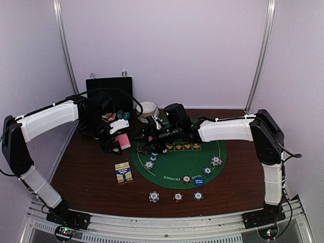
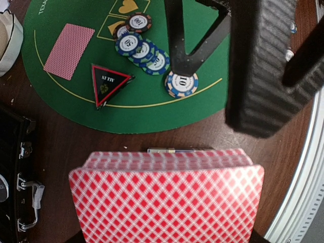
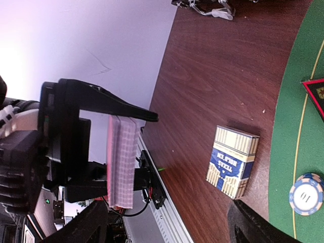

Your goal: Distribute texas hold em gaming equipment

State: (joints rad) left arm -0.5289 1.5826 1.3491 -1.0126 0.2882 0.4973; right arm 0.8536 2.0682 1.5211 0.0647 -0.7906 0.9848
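At the left rear of the round green mat [image 1: 178,158], the left pincer [image 1: 120,141] is clamped on a deck of pink-backed cards [image 2: 167,197], its fingers pressing the deck's 2 side edges, so the lattice backs face its own wrist camera and the stack hangs above the brown counter [image 1: 86,177] just off the mat's rim. Opposite it, the right pincer [image 3: 168,212] hovers with its jaws spread wide and nothing between them; in the left wrist view its 2 dark fingers [image 2: 263,66] hang over the mat's edge, and the slimmer tip lines up with a blue-and-orange chip marked 10 [image 2: 181,83], though contact cannot be told. Near that chip on the mat lie a red-edged triangle token [image 2: 109,83], an overlapping row of blue-and-white chips [image 2: 143,49] ending at a dark chip marked 100 [image 2: 138,22], and 1 face-down card [image 2: 69,50] lying alone. A blue-and-cream card box [image 3: 233,162] rests on bare counter just outside the mat's left rim. Toward the mat's near rim, the top view shows a blue disc token [image 1: 198,181] just beside a red-striped chip [image 1: 186,179], with 2 more chips [image 1: 216,161] further right. Beyond the rim, 3 chips [image 1: 177,196] sit in a row on the counter, well apart from each other. At the back, a black case [image 1: 109,93] stands with its lid up, and stacked white bowls [image 1: 148,109] sit just right of it.
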